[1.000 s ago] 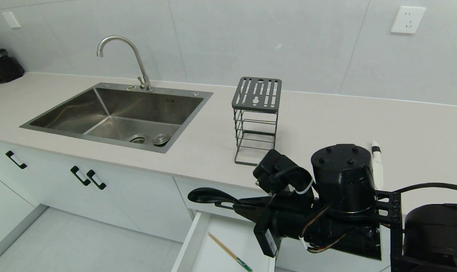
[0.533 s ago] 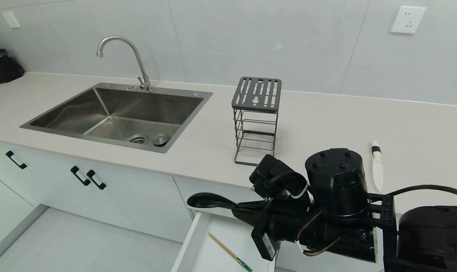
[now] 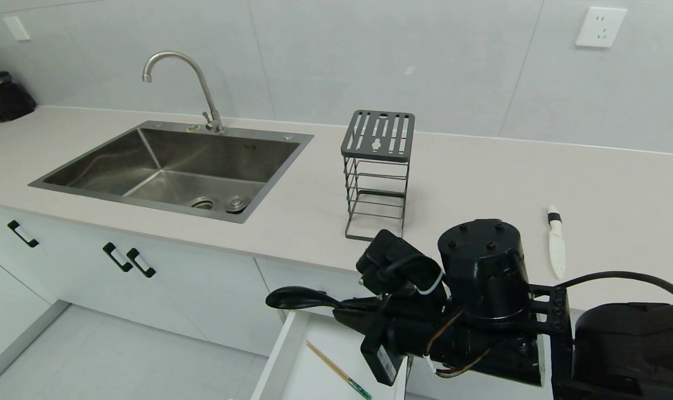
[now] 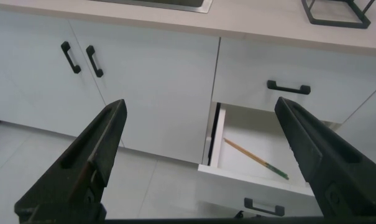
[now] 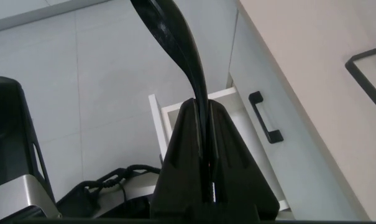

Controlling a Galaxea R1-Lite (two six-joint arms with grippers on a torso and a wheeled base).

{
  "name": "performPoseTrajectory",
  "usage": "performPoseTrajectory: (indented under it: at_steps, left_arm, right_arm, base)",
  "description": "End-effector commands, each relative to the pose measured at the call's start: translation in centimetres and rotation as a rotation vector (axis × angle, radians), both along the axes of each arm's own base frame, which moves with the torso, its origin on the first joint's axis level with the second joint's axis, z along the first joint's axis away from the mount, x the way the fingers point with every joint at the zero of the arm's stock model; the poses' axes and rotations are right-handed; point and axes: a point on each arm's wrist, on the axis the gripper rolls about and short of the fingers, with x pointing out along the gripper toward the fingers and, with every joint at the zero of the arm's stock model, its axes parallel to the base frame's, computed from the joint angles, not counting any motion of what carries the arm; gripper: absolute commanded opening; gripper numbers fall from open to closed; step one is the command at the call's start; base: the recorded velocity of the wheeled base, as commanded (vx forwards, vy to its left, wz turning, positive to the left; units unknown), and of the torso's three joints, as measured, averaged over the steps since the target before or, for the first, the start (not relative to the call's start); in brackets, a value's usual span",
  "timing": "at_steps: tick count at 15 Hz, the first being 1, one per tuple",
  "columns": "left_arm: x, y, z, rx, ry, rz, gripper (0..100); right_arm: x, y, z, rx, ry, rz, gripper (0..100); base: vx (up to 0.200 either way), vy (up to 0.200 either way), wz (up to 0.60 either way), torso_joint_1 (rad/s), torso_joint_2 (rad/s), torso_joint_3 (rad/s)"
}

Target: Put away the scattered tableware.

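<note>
- A pale counter [image 3: 480,183] runs left to right under a grey tiled wall [image 3: 325,55], with a white socket [image 3: 600,26] far right on the wall.
- A steel sink [image 3: 214,155] is set into the counter at left, its faucet [image 3: 216,125] on the far rim.
- A dark object I cannot identify [image 3: 3,97] sits at the far left edge.
- A dark wire rack [image 3: 378,136] stands upright mid-counter, right of the sink.
- A white knife [image 3: 556,244] lies flat on the counter at right, well apart from the rack.
- White cabinet doors with black handles [image 3: 128,258] face the near side under the sink, above a grey tiled floor [image 3: 91,355].
- A drawer [image 3: 278,355] stands pulled out below the rack, with a pair of chopsticks lying inside.
- The right gripper [image 3: 350,306] hangs above the drawer, fingers clamped on the handle of a black spoon [image 3: 297,297] whose bowl points left, past the drawer's left wall.
- The right arm hides the drawer's right part and some of the near counter edge.
- The left gripper [image 4: 200,109] is low before the cabinets, fingers spread wide, holding nothing.
</note>
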Motion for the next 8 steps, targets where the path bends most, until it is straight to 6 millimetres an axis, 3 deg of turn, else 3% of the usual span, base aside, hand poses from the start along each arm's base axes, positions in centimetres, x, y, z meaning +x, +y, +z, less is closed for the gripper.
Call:
performPoseTrajectory:
  at_steps: [1,5,8]
  left_arm:
    - [0.00,0.00,0.01,0.000,0.000,0.000,100]
    - [0.00,0.00,0.01,0.000,0.000,0.000,100]
    - [0.01,0.00,-0.03,0.000,0.001,0.000,100]
  right_arm:
    - [-0.02,0.04,-0.18,-0.005,0.004,0.002,0]
    - [-0.08,0.05,-0.23,-0.008,0.006,0.003,0]
    - [-0.05,0.08,-0.54,-0.015,0.011,0.003,0]
  base:
    - [0.000,0.000,0.00,-0.100,0.19,0.095]
    - [0.000,0.000,0.00,-0.181,0.36,0.173]
    - [0.000,0.000,0.00,-0.059,0.13,0.061]
